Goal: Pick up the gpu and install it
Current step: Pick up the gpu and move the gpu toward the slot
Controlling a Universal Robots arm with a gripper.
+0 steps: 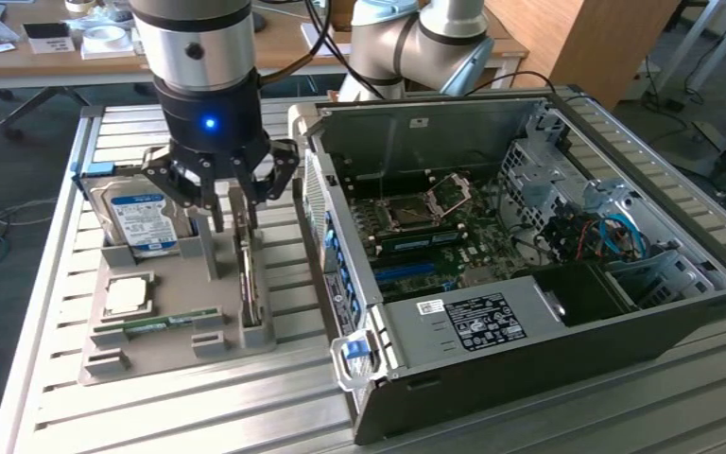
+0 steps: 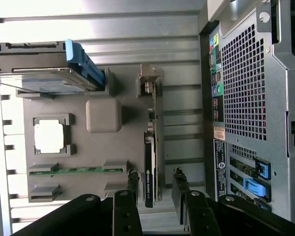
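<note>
The gpu [image 1: 250, 284] is a thin dark card standing on its long edge in a slot of the grey parts tray [image 1: 162, 355], near the open computer case. In the wrist view the gpu [image 2: 150, 164] runs lengthwise between my two fingers, its pale bracket at the far end. My gripper [image 1: 228, 227] hangs right over the card's middle, pointing down. The gripper [image 2: 156, 184] is open, one finger on each side of the card with a gap on both sides, holding nothing.
The tray [image 2: 130, 101] also holds a blue-labelled hard drive [image 1: 140, 219], a square processor [image 1: 128, 295] and a green memory stick [image 1: 167, 323]. The open computer case [image 1: 527, 322] stands close by on the exterior view's right, motherboard [image 1: 445, 232] exposed. The table is slatted metal.
</note>
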